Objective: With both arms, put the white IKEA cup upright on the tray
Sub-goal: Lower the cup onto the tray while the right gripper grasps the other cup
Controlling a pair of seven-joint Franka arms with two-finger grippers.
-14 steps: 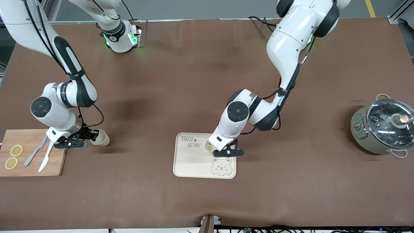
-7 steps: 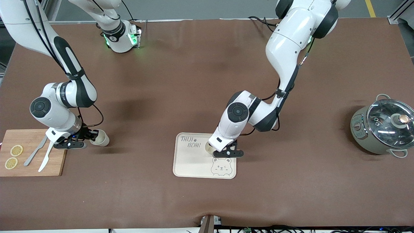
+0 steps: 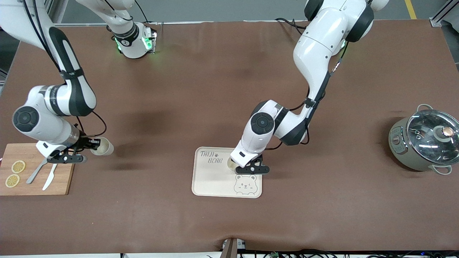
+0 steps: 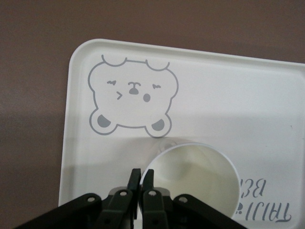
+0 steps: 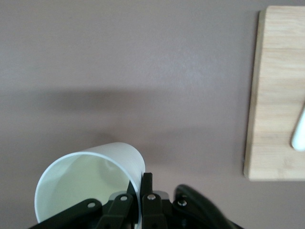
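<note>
— Where's the left gripper [image 4: 141,177]?

— I have it low over the tray [image 3: 211,179], fingers [image 4: 135,179] pinched on the rim of the first cup [image 4: 190,176]. I see the thin wall caught between them, so I read it as a grasp. That cup stands upright on the tray, mouth up, at about eleven o'clock from the bear face [image 3: 245,184] and four o'clock from the lettering [image 3: 211,157] in my front view.

— And the right one?

— I've got the right gripper [image 5: 138,183] clenched on the rim of the second cup [image 3: 102,147], one finger inside and one outside. The cup hangs tilted, mouth toward the wrist camera, over bare table with its shadow under it. It sits at roughly two o'clock from the middle of the cutting board [image 3: 64,179], just off the board's edge.

— Anything else on the table?

— A lidded pot [image 3: 423,143] at the left arm's end, at about three o'clock from the tray and well apart from it.
</note>
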